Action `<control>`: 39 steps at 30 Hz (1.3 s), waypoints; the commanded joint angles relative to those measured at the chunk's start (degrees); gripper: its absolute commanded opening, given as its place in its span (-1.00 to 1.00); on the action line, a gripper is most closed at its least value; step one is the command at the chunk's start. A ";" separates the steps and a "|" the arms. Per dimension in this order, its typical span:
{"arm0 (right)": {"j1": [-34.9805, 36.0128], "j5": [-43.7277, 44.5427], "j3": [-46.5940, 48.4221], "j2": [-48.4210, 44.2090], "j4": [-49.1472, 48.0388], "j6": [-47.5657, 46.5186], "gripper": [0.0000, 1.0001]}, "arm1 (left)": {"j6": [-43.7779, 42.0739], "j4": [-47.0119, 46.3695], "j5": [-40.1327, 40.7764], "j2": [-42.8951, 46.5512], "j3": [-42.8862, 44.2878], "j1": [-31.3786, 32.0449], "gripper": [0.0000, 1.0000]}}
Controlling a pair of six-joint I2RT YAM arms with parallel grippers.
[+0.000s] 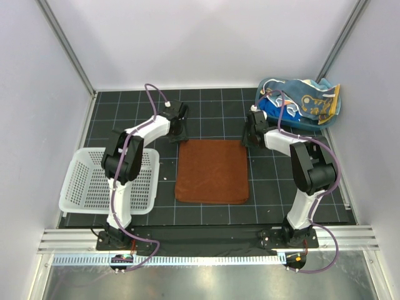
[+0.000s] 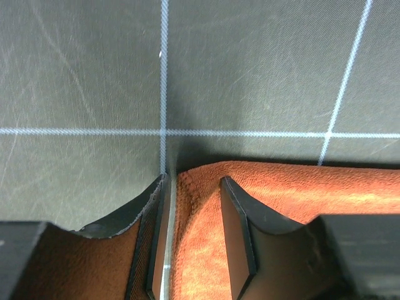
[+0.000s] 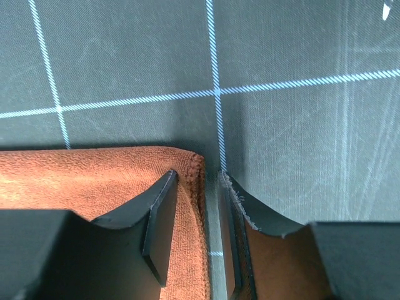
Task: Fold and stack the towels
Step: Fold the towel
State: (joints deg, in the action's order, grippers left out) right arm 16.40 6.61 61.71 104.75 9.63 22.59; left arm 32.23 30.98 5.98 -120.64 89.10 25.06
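Note:
A rust-brown towel [image 1: 212, 170] lies flat as a rough square on the dark gridded mat, between the two arms. My left gripper [image 1: 178, 134] is down at its far left corner. In the left wrist view the left gripper [image 2: 194, 187] is open, one finger on the towel [image 2: 300, 187] and the other on the mat just outside the hem. My right gripper [image 1: 249, 139] is at the far right corner. The right gripper [image 3: 197, 181] is also open and straddles the hem of the towel [image 3: 75, 175], with a strip of mat showing between cloth and outer finger. More towels [image 1: 306, 100], light blue with orange-yellow marks, are heaped at the back right.
The heap sits in a blue tub [image 1: 270, 111] in the back right corner, close behind the right arm. A white mesh basket [image 1: 109, 181] stands at the left edge beside the left arm. White walls close in the table on three sides.

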 commanded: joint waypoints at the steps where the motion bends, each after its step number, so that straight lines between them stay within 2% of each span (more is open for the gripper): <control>1: -0.50 -2.48 1.13 0.63 -4.44 -0.88 -0.22 | -1.38 -4.52 -1.84 -0.92 -1.21 -0.71 -0.16; 6: -1.02 -3.80 2.53 2.30 -5.14 -1.41 -0.23 | -1.47 -6.98 -3.16 -1.26 -2.26 -1.59 -0.17; 13: -1.29 -5.21 3.85 4.41 -5.23 -1.58 -0.44 | -1.03 -8.57 -5.45 -3.02 -2.35 -2.38 -0.28; 21: -1.29 -5.03 3.50 4.32 -4.53 -1.67 -0.53 | -1.11 -9.10 -5.80 -2.15 -3.67 -2.47 -0.32; 22: -1.37 -5.12 3.59 4.32 -4.44 -1.67 -0.53 | -1.20 -9.18 -5.80 -1.97 -3.58 -2.47 -0.25; 26: -1.37 -5.29 3.85 4.32 -4.18 -1.67 -0.53 | -1.20 -8.92 -5.80 -0.74 -2.36 -3.00 -0.15; 39: -1.46 -5.47 4.03 4.06 -4.09 -1.41 -0.56 | -1.64 -8.13 -5.80 5.94 -4.37 -3.70 -0.06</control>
State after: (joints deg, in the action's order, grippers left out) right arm 15.25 1.32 64.38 108.16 5.48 21.50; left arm 31.16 22.46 -0.08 -118.96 85.49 21.61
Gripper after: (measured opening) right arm 0.227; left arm 0.470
